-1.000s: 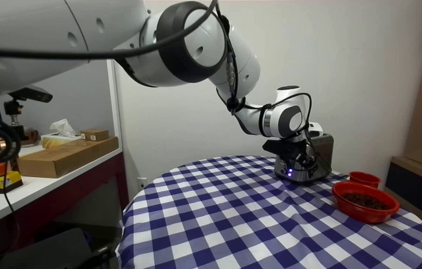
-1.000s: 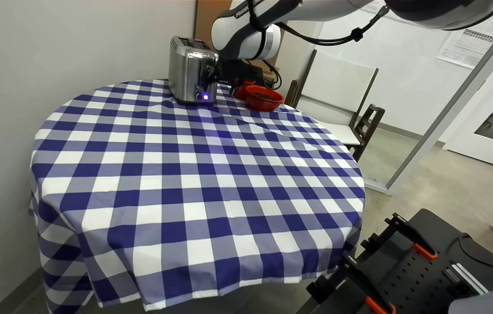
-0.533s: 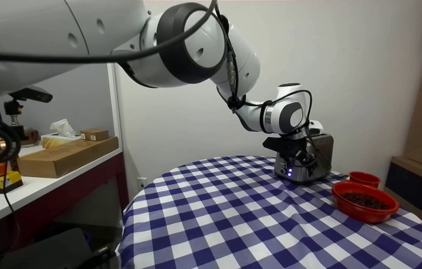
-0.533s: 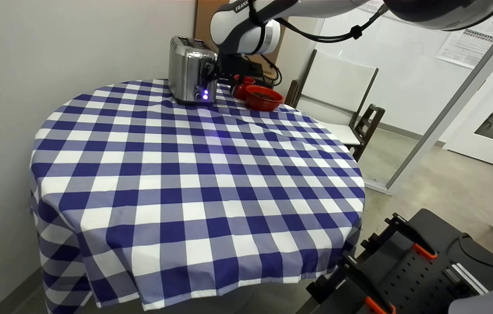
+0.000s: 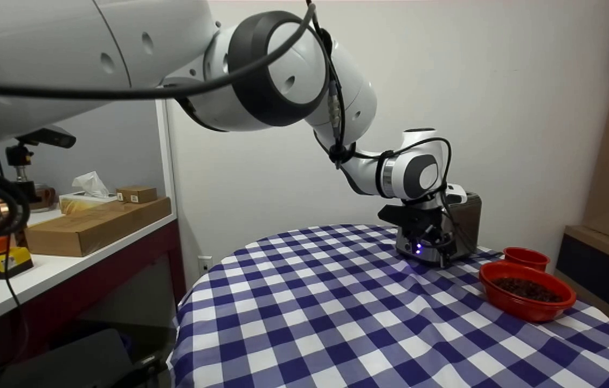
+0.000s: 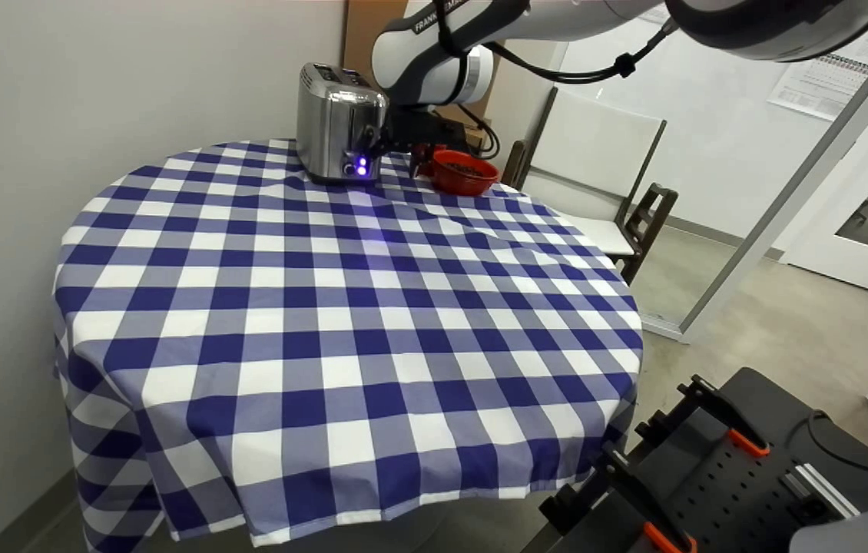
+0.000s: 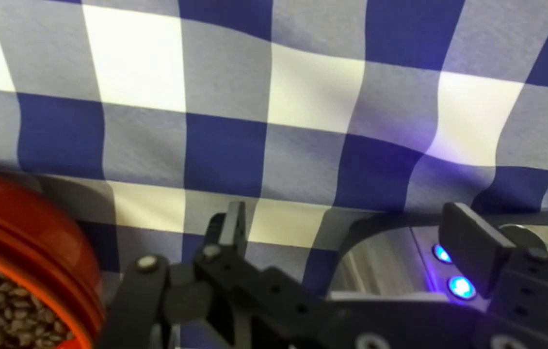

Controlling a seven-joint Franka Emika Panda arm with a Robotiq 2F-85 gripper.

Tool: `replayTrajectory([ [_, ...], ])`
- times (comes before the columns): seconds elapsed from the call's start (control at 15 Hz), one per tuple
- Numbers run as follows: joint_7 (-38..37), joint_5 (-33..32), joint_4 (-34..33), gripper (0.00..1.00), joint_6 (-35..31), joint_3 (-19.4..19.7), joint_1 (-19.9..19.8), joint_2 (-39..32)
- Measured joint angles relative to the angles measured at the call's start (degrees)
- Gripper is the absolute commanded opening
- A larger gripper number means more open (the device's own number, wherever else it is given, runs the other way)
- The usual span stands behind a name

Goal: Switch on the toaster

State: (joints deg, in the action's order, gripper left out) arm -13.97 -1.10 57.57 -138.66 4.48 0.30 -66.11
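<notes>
The shiny silver toaster [image 6: 326,127] stands upright at the far edge of the table in both exterior views, partly behind my arm in an exterior view [image 5: 469,221]. In the wrist view its front panel [image 7: 380,264] shows at lower right with two lit blue-violet buttons [image 7: 461,287]. My gripper [image 7: 349,228] is open with nothing between its fingers. Its right finger is in front of the toaster's panel and covers part of one button; I cannot tell whether it touches. Its left finger is over the cloth. The toaster's lever is not clearly visible.
A red bowl [image 5: 517,310] of dark beans stands beside the toaster, and its wall [image 7: 22,218] is left of my gripper in the wrist view. A smaller red container [image 5: 526,258] stands behind it. The wall is behind the toaster. A blue-and-white checked cloth [image 6: 311,307] covers the table.
My gripper rose slightly, then came down lower and a little away from the toaster's front. More of the toaster's front and both lit buttons show now. The toaster and bowls have not moved.
</notes>
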Motion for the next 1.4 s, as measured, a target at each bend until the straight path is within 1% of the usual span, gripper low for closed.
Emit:
replayTrajectory([
  [0.2, 0.0, 0.0, 0.0, 1.0, -0.6, 0.0, -0.4, -0.7],
  [0.6, -0.7, 0.3, -0.3, 1.0, -5.0, -0.1, -0.6, -1.8],
  [1.0, -1.2, 1.3, -0.4, 1.0, -5.0, -0.1, -0.6, -1.9],
  [1.4, -1.2, 2.3, -0.4, 1.0, -4.7, -0.1, -2.1, -2.9],
])
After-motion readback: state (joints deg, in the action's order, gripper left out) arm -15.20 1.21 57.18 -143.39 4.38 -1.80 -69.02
